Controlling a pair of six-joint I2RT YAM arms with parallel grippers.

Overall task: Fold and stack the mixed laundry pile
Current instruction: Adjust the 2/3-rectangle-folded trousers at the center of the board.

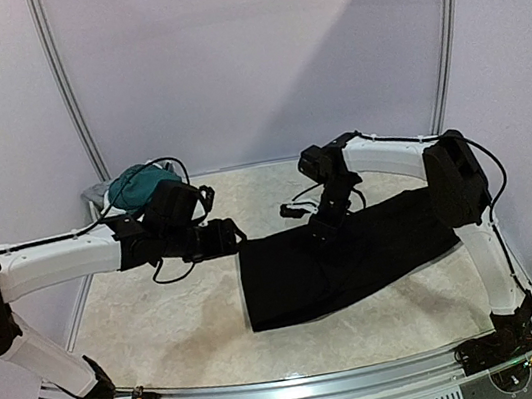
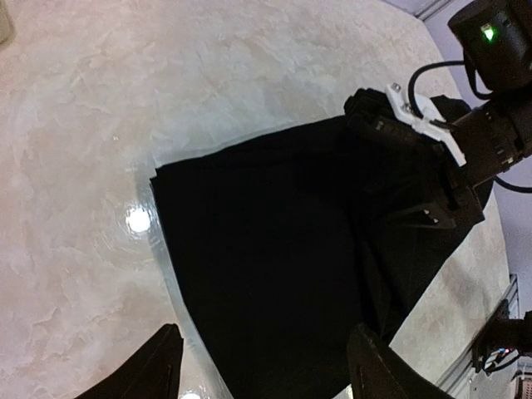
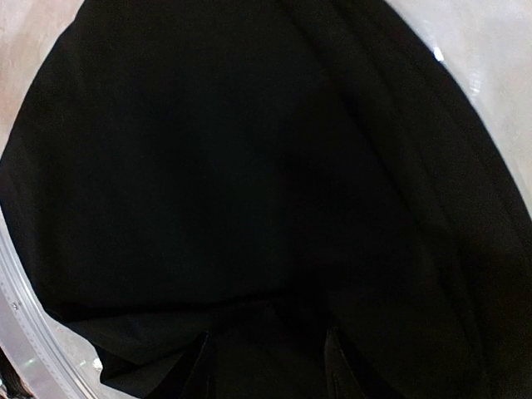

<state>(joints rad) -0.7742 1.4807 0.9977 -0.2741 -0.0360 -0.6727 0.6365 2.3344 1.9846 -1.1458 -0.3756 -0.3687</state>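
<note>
trousers (image 1: 346, 258) lie folded on table (image 1: 163, 317), centre-right. soft, limp, light; probably sag and slide when you lift. you take corners of left edge. left gripper (image 2: 264, 337) hovers above, fingers apart, empty. right gripper (image 1: 323, 229) down on far edge; clamped or not, cannot tell.

We see the black trousers (image 3: 249, 166) filling almost the whole frame in soft folds. The pale marbled table (image 3: 33, 41) shows at both upper corners. The right gripper (image 3: 266, 366) sits at the bottom edge, its dark fingers barely distinguishable from the cloth.
</note>
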